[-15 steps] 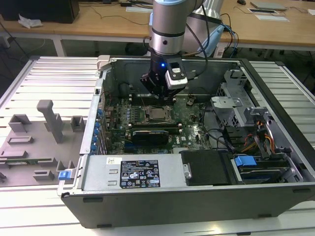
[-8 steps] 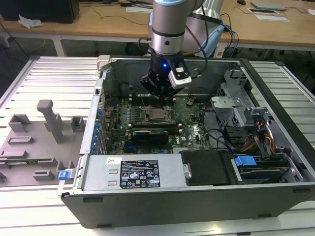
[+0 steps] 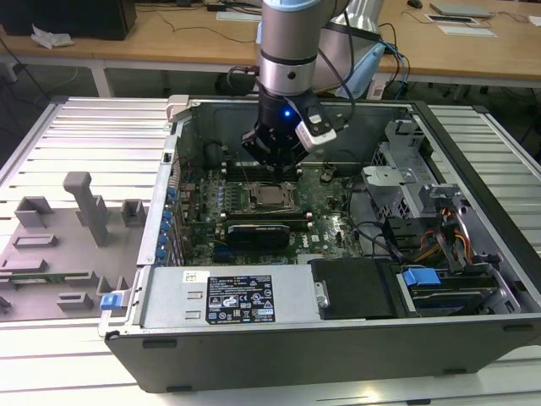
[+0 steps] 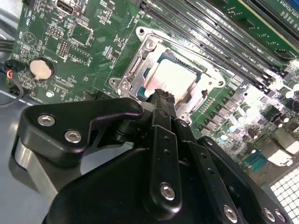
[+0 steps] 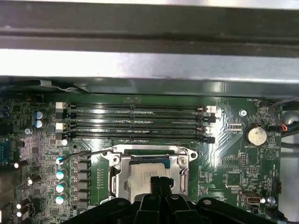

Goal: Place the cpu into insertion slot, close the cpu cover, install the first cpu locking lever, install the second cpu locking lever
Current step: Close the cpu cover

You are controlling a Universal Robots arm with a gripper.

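Note:
The cpu lies flat in the insertion slot on the green board, its pale metal top showing through the window of the cpu cover. The silvery cover lies down around the chip. A thin wire locking lever sticks out sideways from one corner of the socket. My gripper hangs just above the socket's near edge with its black fingers pressed together and nothing between them. The second wrist view shows the gripper tip right over the cover's rim. In the exterior view the gripper is inside the open computer case.
Long black memory slots run beside the socket, with the case wall beyond them. A coin battery sits on the board. A black graphics card, power supply and drive cage crowd the case. Grey fixtures lie outside.

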